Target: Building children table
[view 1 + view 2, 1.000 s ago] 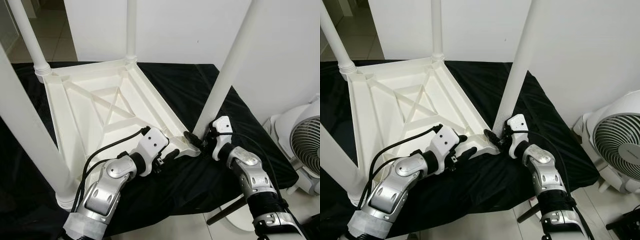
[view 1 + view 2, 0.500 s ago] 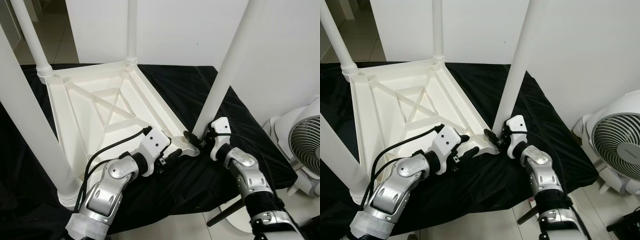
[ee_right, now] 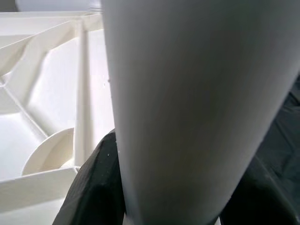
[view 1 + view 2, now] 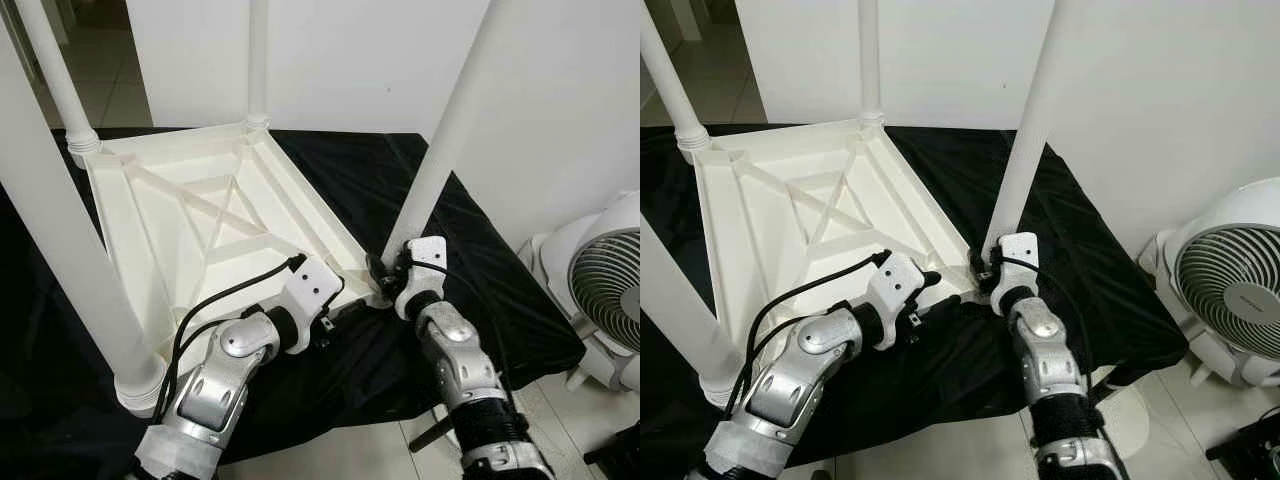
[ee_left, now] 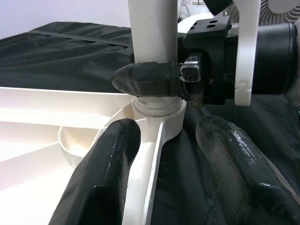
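A white children's table [image 4: 200, 215] lies upside down on a black cloth [image 4: 470, 250], its legs pointing up. My right gripper [image 4: 385, 272] is shut on the near right leg [image 4: 445, 140] just above its socket at the table's corner; one finger [image 5: 145, 79] wraps the leg in the left wrist view. The leg [image 3: 197, 93] stands between the black fingers [image 3: 98, 187] in the right wrist view. My left gripper [image 4: 350, 305] is open and straddles the table's rim [image 5: 154, 159] right beside that corner socket, one finger on each side.
Three more legs stand up: far left [image 4: 55, 75], far middle [image 4: 258, 60] and near left [image 4: 60, 250]. A white fan [image 4: 1230, 290] stands on the floor to the right. A white wall rises behind the cloth.
The view has shifted a little. My right forearm has swung leftward, closer under the leg, and still holds it. The left gripper stays at the corner rim.
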You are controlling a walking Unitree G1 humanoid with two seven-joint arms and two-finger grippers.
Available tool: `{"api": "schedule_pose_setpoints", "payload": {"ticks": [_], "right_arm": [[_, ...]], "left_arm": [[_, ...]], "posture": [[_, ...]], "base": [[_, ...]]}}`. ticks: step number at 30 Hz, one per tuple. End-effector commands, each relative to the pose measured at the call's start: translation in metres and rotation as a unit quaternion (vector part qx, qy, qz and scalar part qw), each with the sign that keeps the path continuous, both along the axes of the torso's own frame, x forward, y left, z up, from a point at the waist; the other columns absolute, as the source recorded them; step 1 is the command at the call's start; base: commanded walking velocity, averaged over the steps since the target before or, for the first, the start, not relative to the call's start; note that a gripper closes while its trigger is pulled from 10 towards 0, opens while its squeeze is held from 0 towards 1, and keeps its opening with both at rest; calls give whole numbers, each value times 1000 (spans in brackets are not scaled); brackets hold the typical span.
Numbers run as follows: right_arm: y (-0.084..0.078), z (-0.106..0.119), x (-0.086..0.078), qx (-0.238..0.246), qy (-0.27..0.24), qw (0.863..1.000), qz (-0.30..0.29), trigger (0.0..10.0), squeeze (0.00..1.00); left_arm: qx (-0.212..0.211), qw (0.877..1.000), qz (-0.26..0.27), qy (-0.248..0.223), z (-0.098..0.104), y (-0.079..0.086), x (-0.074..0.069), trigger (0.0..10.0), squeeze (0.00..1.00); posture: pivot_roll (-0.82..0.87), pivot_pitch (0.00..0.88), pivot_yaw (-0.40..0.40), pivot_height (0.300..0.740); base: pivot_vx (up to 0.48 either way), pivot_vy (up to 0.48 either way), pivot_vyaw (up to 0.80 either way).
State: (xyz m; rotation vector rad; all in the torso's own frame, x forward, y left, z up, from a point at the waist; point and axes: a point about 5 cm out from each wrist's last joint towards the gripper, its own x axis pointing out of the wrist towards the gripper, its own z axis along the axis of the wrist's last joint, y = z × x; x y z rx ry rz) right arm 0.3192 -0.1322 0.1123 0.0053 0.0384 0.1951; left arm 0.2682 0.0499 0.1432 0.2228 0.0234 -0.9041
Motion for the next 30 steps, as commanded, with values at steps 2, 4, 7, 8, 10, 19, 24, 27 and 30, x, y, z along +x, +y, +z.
{"api": "schedule_pose_setpoints", "payload": {"ticks": [2,4,7,8,10,19,24,27,30], "right_arm": [[-4,-19,-5,-15,46,998,-48,0,0],[12,-21,-9,-2,46,997,-62,0,0],[25,-20,-13,12,50,997,-57,0,0],[25,-20,-13,12,50,997,-57,0,0],[27,-17,-13,22,48,997,-56,0,0],[19,-11,-10,25,32,998,-51,10000,1000],[10,-2,-10,25,2,999,-27,10000,1000],[7,-1,-11,27,-3,1000,-15,10000,1000],[1,2,-16,22,-14,999,44,10000,1000]], "left_arm": [[-3,999,32,-10,1,-1,3,10000,0],[-5,999,32,-11,1,-1,3,10000,0],[-5,999,33,-12,1,-1,3,10000,0],[-5,999,33,-12,1,-1,3,10000,0],[-4,999,33,-12,1,0,2,10000,0],[-1,999,33,-13,0,2,2,10000,0],[-1,999,32,-13,0,2,1,10000,0],[-1,999,32,-13,-1,1,0,10000,0],[-2,1000,29,-11,-1,0,-2,10000,0]], "posture": [[107,0,-104,740],[112,0,-104,740],[114,0,-103,740],[114,0,-103,740],[117,0,-99,740],[122,0,-92,740],[116,0,-91,740],[114,0,-92,740],[109,0,-95,740]], "base": [[0,0,0],[0,0,0],[0,0,0],[0,0,0],[0,0,0],[0,0,0],[0,0,0],[0,0,0],[0,0,0]]}}
